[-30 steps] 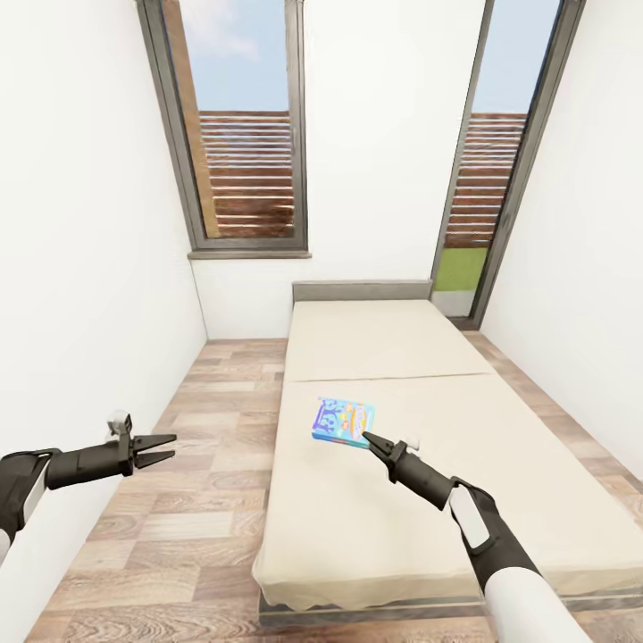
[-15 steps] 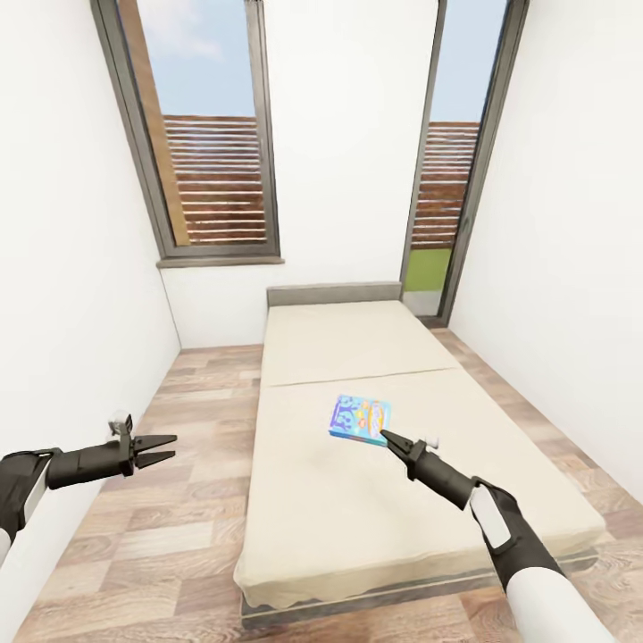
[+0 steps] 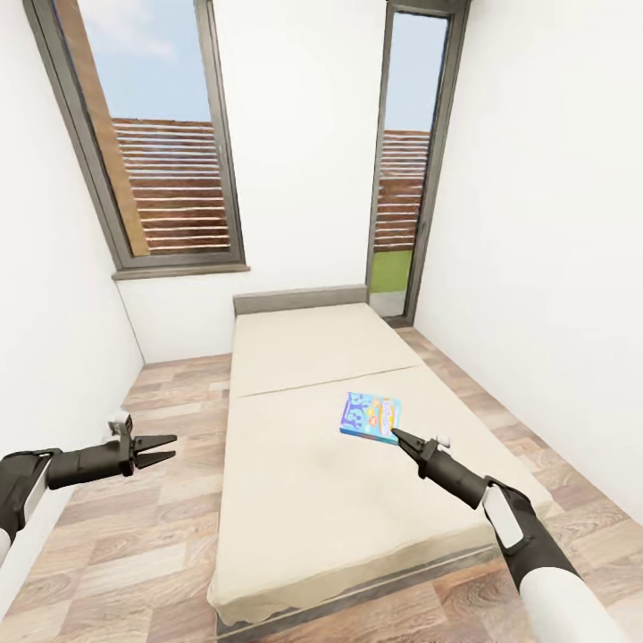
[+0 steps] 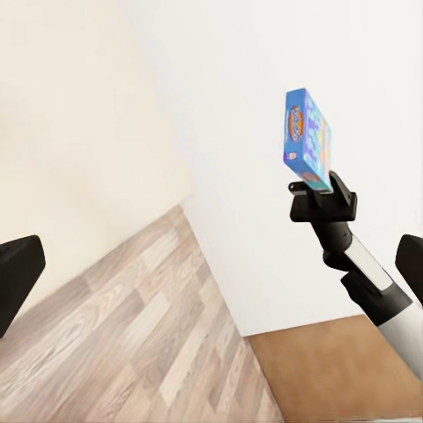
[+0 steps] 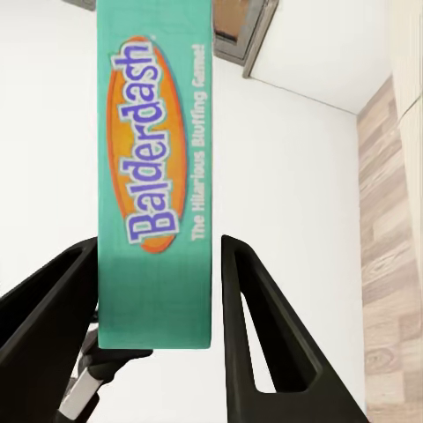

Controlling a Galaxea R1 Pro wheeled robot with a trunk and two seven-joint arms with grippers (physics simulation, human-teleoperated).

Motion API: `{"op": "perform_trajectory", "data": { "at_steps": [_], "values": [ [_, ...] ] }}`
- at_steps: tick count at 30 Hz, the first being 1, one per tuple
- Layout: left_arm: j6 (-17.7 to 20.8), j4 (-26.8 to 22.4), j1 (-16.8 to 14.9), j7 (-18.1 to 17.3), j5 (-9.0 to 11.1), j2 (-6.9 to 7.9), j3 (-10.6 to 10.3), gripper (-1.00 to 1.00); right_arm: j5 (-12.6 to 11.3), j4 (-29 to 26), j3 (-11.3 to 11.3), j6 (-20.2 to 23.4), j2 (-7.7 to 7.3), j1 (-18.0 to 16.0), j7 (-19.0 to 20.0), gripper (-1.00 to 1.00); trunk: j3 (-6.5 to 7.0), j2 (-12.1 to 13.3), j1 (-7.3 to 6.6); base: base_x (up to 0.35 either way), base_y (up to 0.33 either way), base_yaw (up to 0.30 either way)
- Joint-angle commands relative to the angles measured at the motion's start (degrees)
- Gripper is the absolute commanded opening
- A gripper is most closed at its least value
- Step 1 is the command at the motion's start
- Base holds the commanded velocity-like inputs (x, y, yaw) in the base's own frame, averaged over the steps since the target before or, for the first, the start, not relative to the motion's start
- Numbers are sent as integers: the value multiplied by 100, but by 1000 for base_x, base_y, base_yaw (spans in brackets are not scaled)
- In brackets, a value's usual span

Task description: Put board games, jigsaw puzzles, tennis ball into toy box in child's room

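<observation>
Left gripper (image 3: 159,449): hung out over the wood floor (image 3: 134,536) beside the bed, fingers spread and holding nothing.

Bed (image 3: 295,482): ran lengthwise toward the wall with the two windows, its cream cover bare apart from what the right arm held above it.

Board game (image 3: 370,417): a blue box at the tip of the right gripper (image 3: 398,437) — judged lifted off the mattress rather than lying on it.

Right gripper's fingers (image 5: 264,326): pressed against the box's two flat faces, pinching it by one narrow end.

Step in hand: carrying one bed game away; the toy box and table were not in sight.

Next move: likely called for turning the base toward the table while keeping the pinch firm.

Views compared: the right wrist view gave the teal edge and its title, "Balderdash"; the left wrist view showed the box (image 4: 308,139) held roughly level in the grip — the head view showed its cover facing up.
</observation>
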Motion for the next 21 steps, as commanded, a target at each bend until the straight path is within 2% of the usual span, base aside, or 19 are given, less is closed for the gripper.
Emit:
{"op": "perform_trajectory", "data": {
  "at_steps": [1, 8, 15, 21],
  "values": [
    [60, -4, -3, -37, -35, -1, 15, 100, -24, 4, -9, 37, -2, -6, 25, -100, 17, 37, -22, 0, 0, -253],
    [47, -4, -2, -37, -37, 3, 10, 100, -9, 18, -15, 31, -26, -6, 233, -100, 177, 318, -176, 0, 0, -253],
    [49, -4, -3, -37, -38, 0, 15, 100, -68, 45, -22, 27, -214, -6, 284, -100, 337, 599, -330, 0, 0, -253],
    [51, -4, -1, -37, -44, 0, 15, 100, -85, 47, -26, 27, -248, -6, 288, -100, 475, 839, -461, 0, 0, -253]
  ]
}}
